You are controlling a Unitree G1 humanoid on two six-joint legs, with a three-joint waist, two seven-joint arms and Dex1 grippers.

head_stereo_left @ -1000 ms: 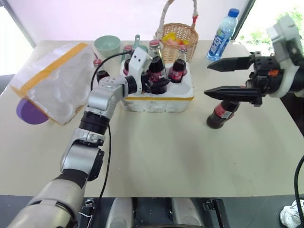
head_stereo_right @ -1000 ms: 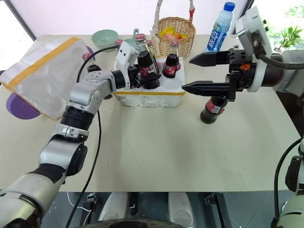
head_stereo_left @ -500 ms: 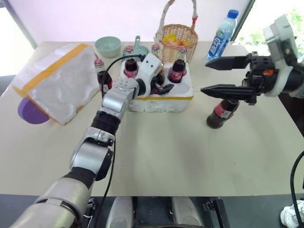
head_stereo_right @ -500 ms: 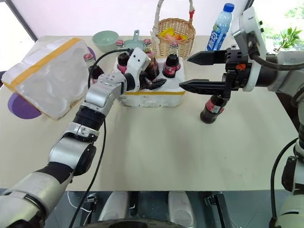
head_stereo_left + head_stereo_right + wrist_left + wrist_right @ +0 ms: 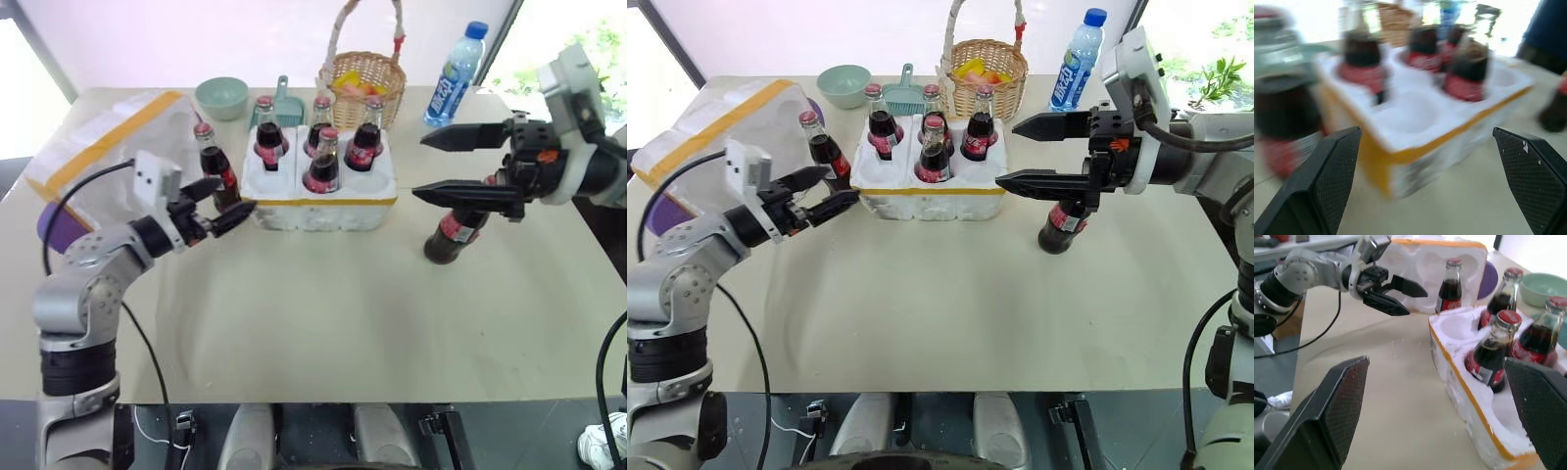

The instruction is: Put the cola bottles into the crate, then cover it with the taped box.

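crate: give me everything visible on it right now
The crate is a low white foam block with six round wells and a yellow tape band round its upper edge. It sits flat on the table, in front of the wicker basket. Four cola bottles stand upright in wells; two front wells are empty. Neither gripper touches it.

The near half of the tabletop is bare and gives open passage from either side. The crate holds four cola bottles; its two near corner wells are open from above. A fifth bottle stands just beside the crate's left wall, between it and the taped box, narrowing that gap. A sixth bottle stands apart on the right. The wicker basket, bowl and water bottle block the far edge.
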